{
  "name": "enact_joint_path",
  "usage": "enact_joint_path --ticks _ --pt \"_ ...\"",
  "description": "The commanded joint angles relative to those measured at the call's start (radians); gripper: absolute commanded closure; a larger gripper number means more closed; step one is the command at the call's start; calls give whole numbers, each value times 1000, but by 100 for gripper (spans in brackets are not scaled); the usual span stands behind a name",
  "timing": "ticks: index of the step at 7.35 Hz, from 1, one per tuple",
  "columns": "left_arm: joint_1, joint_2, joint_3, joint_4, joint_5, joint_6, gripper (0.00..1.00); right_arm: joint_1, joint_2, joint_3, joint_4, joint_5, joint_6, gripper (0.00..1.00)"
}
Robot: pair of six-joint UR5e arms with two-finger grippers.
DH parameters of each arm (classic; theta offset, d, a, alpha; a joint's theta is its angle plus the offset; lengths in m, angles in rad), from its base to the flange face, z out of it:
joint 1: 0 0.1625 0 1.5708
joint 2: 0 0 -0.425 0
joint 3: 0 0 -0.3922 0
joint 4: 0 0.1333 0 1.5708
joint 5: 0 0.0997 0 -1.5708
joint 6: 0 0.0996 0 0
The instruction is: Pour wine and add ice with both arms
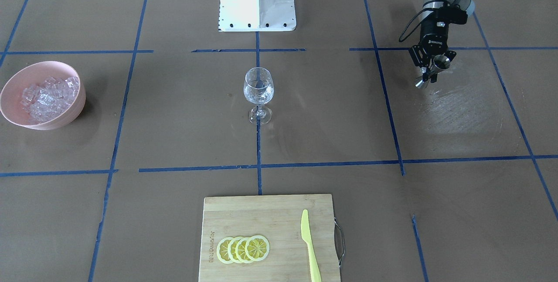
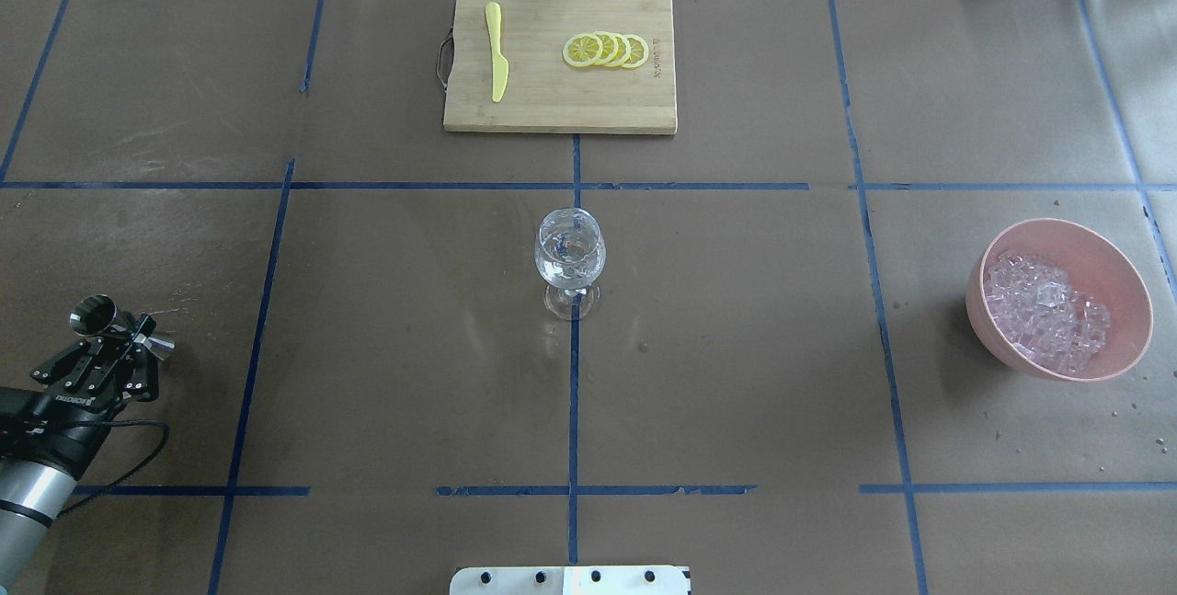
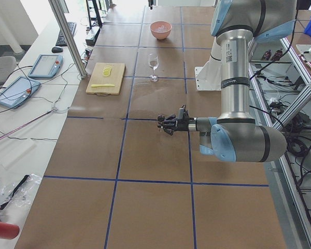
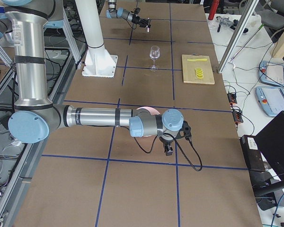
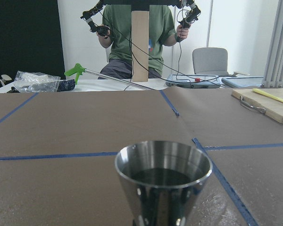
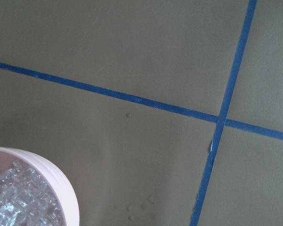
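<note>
**Now: left pincer grips the jigger, ice waits in the pink bowl**

Right, out on the robot's left side of the tabletop, the left pincer is clamped on a steel jigger. In the left wrist view the jigger's mouth faces up and its inside looks dark; whether it holds liquid I cannot tell. It is well apart from the stemmed glass, which stands upright at the centre on a blue tape line. A little wine seems to sit low in the glass's bowl, though it is hard to make out.

Over at the other end, the ice is heaped in the pink bowl. The right arm stretches out beside that bowl, and the right wrist view catches the bowl's rim and some cubes in its lower left corner. The right pincer shows only in the side view, with its jaws open.

On the operators' side lies a wooden cutting board with overlapping lemon slices and a yellow-green knife beside them.
</note>
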Motion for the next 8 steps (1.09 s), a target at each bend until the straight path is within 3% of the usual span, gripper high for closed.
enact_joint_path --ticks 1,5,7,8 --pt "-4 -58 -62 -87 -51 177 100 0 1 6 0 0 1 0" --pt "-30 -326 -96 -12 -60 463 100 0 2 6 0 -1 0 0" --pt "-37 -382 -98 40 -61 479 100 0 2 6 0 -1 0 0" --pt "-47 -412 -98 47 -107 479 100 0 2 6 0 -1 0 0"
